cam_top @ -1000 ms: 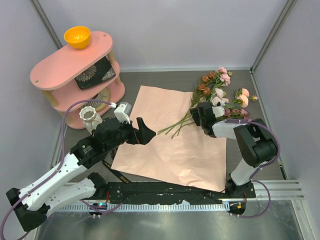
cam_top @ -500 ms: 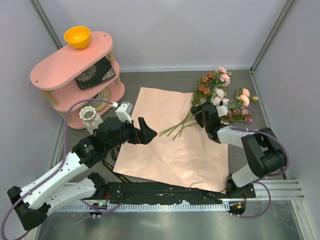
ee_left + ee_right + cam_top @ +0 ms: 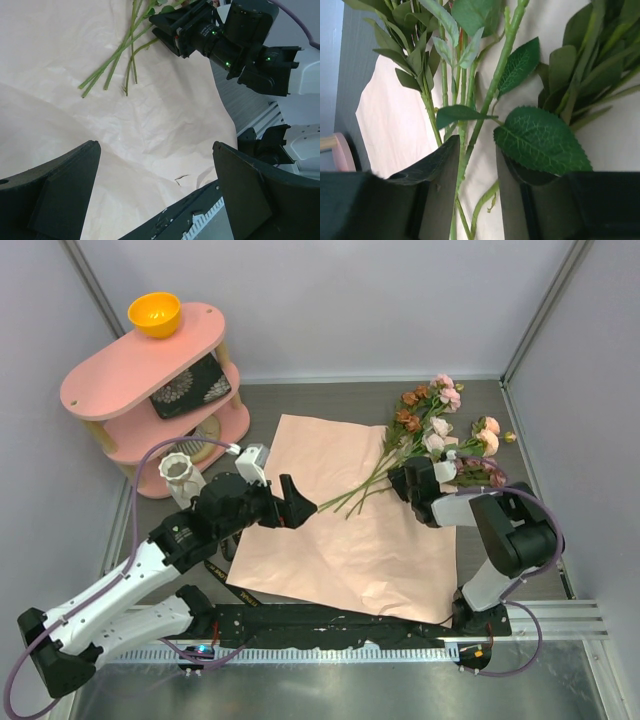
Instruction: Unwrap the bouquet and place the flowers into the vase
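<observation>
**Overhead view.** The salmon-pink paper sheet [image 3: 340, 540] lies unfolded and flat on the grey table [image 3: 300, 400]. The flowers [image 3: 440, 425] lie loose at its far right corner. Their pink, cream and rust-brown blooms rest on the table beyond the sheet's edge, and the green stems [image 3: 350, 498] point toward the sheet's middle. The vase [image 3: 180, 472], white with a scalloped rim, stands upright at the left, just in front of the pink tiered shelf [image 3: 150, 365] and well apart from the flowers. An orange bowl [image 3: 154, 313] sits on the top tier, and a dark flower-patterned item [image 3: 190, 387] on the tier below. A black ribbon [image 3: 240, 592] lies by the sheet's near left corner; its pale lettering is too small to read.

**Left wrist view.** The left gripper [image 3: 155, 150] hangs over the sheet with its jaws spread fully wide and nothing held.

**Right wrist view.** The right gripper [image 3: 477, 145] is low among the leafy stems. Its fingers stand a narrow gap apart. One stem runs between them against a single finger, and the gap is wider than the stem, so it is not clamped.
</observation>
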You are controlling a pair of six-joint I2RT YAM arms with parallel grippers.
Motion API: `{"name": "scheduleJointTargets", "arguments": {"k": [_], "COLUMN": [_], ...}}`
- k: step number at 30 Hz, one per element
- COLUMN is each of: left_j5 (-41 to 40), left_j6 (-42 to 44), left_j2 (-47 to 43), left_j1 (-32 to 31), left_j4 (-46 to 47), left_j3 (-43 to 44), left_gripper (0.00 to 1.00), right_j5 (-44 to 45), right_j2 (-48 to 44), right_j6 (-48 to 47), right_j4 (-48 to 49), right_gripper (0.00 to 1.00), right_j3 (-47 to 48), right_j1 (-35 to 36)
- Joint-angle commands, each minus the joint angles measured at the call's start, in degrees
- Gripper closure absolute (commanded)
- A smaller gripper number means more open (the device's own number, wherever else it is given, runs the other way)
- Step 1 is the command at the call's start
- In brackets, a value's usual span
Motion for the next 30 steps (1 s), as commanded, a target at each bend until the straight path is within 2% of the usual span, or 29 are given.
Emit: {"name": "scheduleJointTargets", "arguments": {"k": [1,3,6,7,11,16,19,20,21,22,24,25,27,29,30], "left_j5": [-0.34,-1.4,-1.23,-1.05,-0.79,-0.7,-0.87,-0.88,-0.79,-0.44,2.97,4.04,9.3,14.82,16.25], "left_j6": [-0.64,-0.73,-0.91,-0.91,-0.56,-1.35,-0.3,0.06,0.41,0.5,0.15,-0.29,-0.82,-1.08,-1.87], "left_j2": [-2.21,-3.35,-3.71,-3.45,-2.57,-3.44,-3.62,-2.84,-2.48,-2.13,-1.6,-1.6,-1.43,-0.81,0.15], "left_j1": [0.09,0.09,0.01,0.01,0.09,0.09,0.01,0.09,0.09,0.18,0.09,0.18,0.27,1.32,1.76], "left_j4": [1.52,0.73,0.55,0.46,-0.06,0.55,0.73,0.2,-0.24,-0.76,-1.21,-1.03,0.89,3.09,3.71], "left_j3": [0.48,0.31,0.31,0.39,1.01,1.1,1.54,1.97,3.28,3.9,5.22,6.27,6.81,7.34,7.6], "left_gripper": [0.0,0.0,0.0,0.0,0.0,0.0,0.0,0.0,0.0,0.0,0.0,0.0,0.0,0.0,0.0], "right_j5": [-1.37,-1.46,-0.85,-0.67,-0.23,5.39,6.28,4.62,2.17,-7.25,-20.81,-34.37,-46.84,-54.94,-56.03], "right_j2": [4.53,4.89,3.15,1.05,-5.71,-14.43,-17.42,-17.95,-18.74,-18.83,-18.66,-18.57,-19.44,-21.72,-22.87], "right_j6": [0.46,0.54,0.89,1.07,0.81,-1.03,-3.49,-7.85,-10.85,-14.53,-24.97,-27.64,-33.43,-37.31,-42.9], "right_j4": [3.28,3.11,1.36,0.83,-3.81,-10.5,-9.04,-6.58,-3.6,4.35,10.64,14.32,16.55,15.6,13.5], "right_gripper": [0.62,0.67,0.86,0.88,0.91,0.94,0.98,0.99,0.99,0.99,0.99,0.99,0.99,0.99,0.99], "right_j3": [2.85,4.0,4.97,4.97,6.11,9.27,10.33,10.16,9.98,9.2,9.45,10.41,11.03,10.33,10.24], "right_j1": [-0.54,-0.54,-0.63,-0.63,-0.63,-0.63,-0.63,-0.63,-0.63,-0.63,-0.54,-0.11,1.64,3.84,7.25]}}
